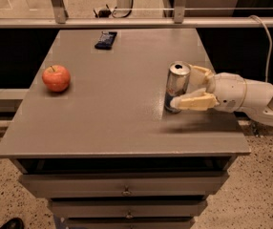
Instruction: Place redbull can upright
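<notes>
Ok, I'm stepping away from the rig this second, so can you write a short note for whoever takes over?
The gripper is at the table's right side, open, with a finger on each side of the redbull can. I cannot tell if they touch it.
The redbull can stands upright on the table, right of centre.
Done: can is upright on the surface.
Left: draw the gripper back to the right without tipping the can.
The apple and dark packet lie well away.
</notes>
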Tool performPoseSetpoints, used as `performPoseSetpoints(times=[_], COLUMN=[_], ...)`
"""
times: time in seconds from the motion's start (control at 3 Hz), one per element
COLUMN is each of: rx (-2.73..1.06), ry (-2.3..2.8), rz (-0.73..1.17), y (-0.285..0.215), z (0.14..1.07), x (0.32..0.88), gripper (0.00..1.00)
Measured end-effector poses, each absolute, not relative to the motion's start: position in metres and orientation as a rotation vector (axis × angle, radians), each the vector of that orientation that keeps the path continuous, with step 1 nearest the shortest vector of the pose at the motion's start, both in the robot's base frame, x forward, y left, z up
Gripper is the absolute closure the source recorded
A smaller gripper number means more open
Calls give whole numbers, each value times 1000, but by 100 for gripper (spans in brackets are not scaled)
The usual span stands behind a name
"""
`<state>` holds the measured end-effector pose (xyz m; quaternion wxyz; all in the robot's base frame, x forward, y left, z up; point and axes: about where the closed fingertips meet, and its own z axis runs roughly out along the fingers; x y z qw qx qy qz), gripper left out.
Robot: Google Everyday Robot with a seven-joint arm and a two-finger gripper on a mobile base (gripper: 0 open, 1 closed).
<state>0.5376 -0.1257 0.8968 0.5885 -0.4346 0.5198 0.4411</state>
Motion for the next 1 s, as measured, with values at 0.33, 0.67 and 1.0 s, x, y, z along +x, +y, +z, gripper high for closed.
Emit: performPoseSetpoints(times=[0.33,0.67,1.0], rx=[-1058,-1151,-1167], ry=[1244,1320,1327], rz=[991,858,835], y=[-136,-182,-191], z=[899,920,924], x=[533,521,519], gripper=[0,0,0])
